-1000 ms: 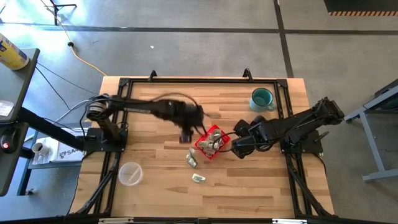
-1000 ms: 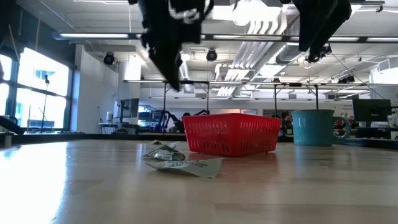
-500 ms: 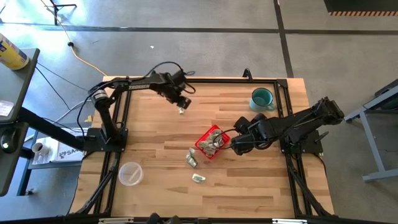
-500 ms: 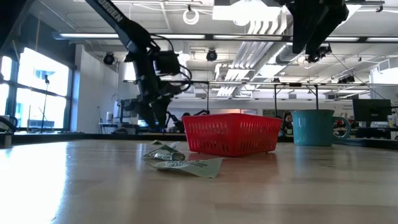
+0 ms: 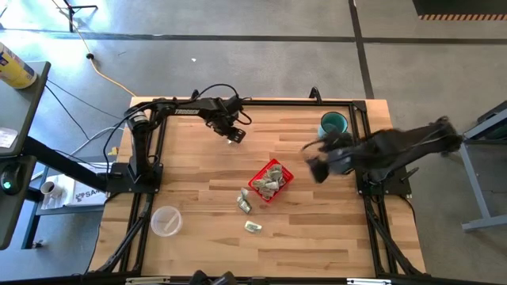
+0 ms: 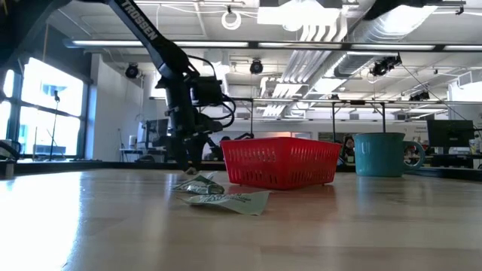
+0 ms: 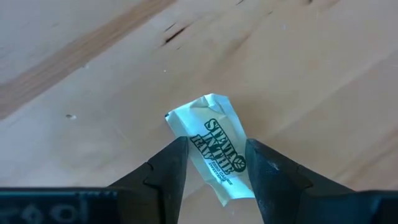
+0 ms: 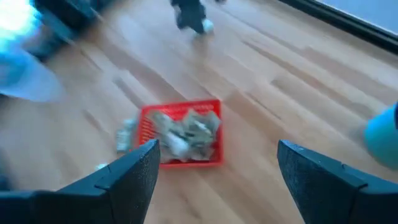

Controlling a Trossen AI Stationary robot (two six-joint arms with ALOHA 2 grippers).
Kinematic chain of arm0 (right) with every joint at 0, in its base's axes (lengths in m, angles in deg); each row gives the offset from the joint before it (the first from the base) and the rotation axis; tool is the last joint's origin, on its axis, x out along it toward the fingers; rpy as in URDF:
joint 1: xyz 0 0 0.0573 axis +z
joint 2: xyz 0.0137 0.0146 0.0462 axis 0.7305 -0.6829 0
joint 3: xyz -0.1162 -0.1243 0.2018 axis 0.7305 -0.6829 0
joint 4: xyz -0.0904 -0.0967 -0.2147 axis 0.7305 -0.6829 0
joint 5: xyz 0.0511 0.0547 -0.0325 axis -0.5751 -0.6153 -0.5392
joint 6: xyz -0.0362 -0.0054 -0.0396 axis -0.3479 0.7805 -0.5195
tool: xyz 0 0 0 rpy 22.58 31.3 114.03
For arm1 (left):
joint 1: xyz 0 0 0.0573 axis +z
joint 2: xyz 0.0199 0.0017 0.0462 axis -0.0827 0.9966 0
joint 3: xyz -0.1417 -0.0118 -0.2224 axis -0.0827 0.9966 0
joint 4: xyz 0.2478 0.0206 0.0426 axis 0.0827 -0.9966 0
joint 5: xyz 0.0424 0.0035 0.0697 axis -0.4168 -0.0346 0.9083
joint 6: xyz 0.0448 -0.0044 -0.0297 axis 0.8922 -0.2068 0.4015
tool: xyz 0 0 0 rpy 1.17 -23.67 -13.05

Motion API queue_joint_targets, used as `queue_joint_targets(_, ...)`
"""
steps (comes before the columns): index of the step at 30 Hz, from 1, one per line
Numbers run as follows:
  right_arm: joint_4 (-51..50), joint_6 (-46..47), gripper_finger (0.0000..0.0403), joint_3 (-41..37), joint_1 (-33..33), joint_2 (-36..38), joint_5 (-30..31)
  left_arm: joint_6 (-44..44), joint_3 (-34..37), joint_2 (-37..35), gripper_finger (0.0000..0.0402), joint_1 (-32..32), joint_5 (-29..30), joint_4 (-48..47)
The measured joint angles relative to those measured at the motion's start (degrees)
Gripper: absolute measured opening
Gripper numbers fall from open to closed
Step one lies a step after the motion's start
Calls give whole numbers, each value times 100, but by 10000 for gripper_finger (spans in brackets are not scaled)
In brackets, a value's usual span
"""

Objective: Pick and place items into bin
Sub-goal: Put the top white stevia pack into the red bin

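- Now the left claw point(image 7: 214, 163) stood at the far side of the counter point(image 5: 198, 245), its fingers point(image 7: 166, 167) apart and bracketing a lone packet point(image 7: 214, 146); the packet lay flat on the wood between the fingertips, which, as far as the left wrist view showed, had not yet closed on it.
- Half a second before, this claw was already over the same far spot, having swung there from above the red basket point(image 5: 269, 180); it had since settled lower, apparently about to grip.
- By contrast, the right claw point(image 5: 318, 168), which had hung just beside the basket's right edge, had drawn back toward the teal mug point(image 5: 333, 125) and stood well clear, fingers point(image 8: 127, 177) wide apart and empty.
- Outward from the left claw, the basket sat mid-counter and well apart from it, already holding several packets point(image 5: 272, 179).
- Two more packets point(image 5: 244, 204) lay on the counter on the basket's near-left side, and a clear cup point(image 5: 166, 221) stood further left.
- Judged from this, the task was partly done; three packets remained outside the basket.
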State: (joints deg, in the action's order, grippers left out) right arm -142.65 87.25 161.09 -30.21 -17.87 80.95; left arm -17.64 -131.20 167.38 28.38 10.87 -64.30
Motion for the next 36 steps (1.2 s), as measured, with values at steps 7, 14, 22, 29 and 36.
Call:
queue_joint_targets(7,2751,-2094,314,-558,436,945,455,-48,4,7,189,2,-4,13)
queue_joint_targets(14,9055,-2821,314,-4033,-601,1450,-3337,-68,15,10,188,2,-40,65)
queue_joint_targets(22,9259,-2920,314,-5025,-2466,1883,-4943,-153,17,15,188,4,-81,80)
queue_joint_targets(29,9024,-2968,314,-5725,-2668,2692,-4719,-157,20,18,188,-2,-19,94)
queue_joint_targets(36,9752,-3090,314,-6544,-1935,3198,-3670,-224,17,20,188,-4,-24,83)
